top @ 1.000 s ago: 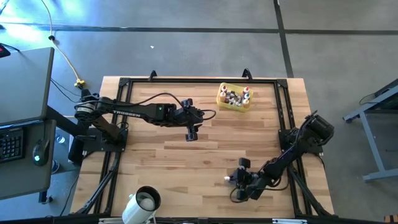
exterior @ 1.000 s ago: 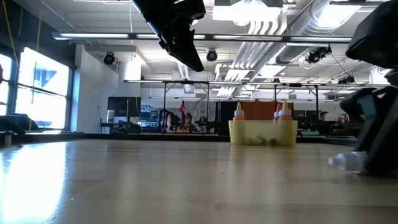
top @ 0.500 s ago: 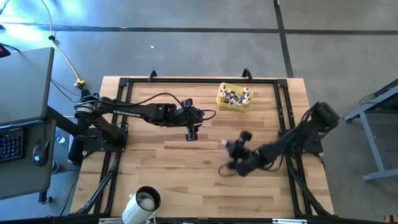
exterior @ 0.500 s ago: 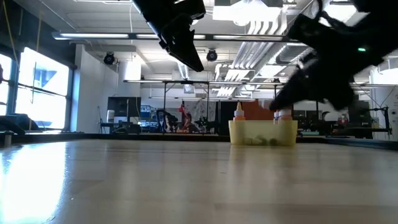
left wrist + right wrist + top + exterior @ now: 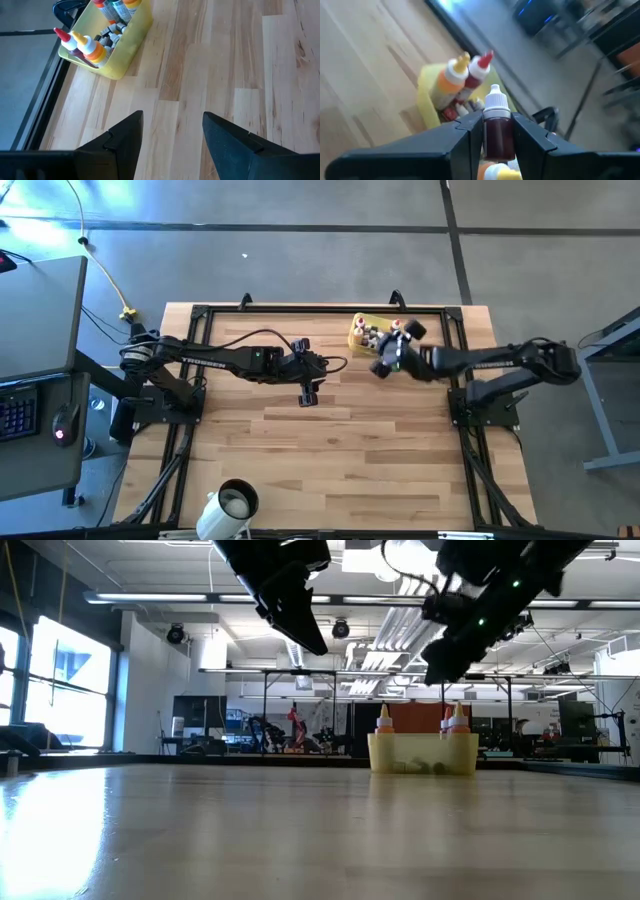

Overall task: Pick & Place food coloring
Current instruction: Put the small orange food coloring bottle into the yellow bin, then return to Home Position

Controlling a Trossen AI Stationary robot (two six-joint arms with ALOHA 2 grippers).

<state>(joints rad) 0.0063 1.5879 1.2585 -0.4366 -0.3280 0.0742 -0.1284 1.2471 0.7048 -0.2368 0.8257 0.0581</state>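
My right gripper is up in the air at the near right side of the yellow tray. It is shut on a small dark red food coloring bottle with a white cap. The tray stands on the table near its far edge and holds several more small bottles, two of them tall with a yellow and a red tip. My left gripper is open and empty above the table's middle, left of the tray. My right gripper pinches the dark red bottle by the two sides of its body between its two fingers. The white cap sticks out past the fingertips, so the bottle lies along the fingers. The arm reaches in from the table's right. The bottle is lifted clear of the table.
A white mug lies at the table's near left edge. A black frame runs round the tabletop. Bare wood lies between the tray and the near edge. In the low view the tray stands under my right gripper.
My right gripper has risen from the table's near right part with the bottle, which had lain on the wood. It has swung toward the far edge to the yellow tray. The bottle is now lifted clear.
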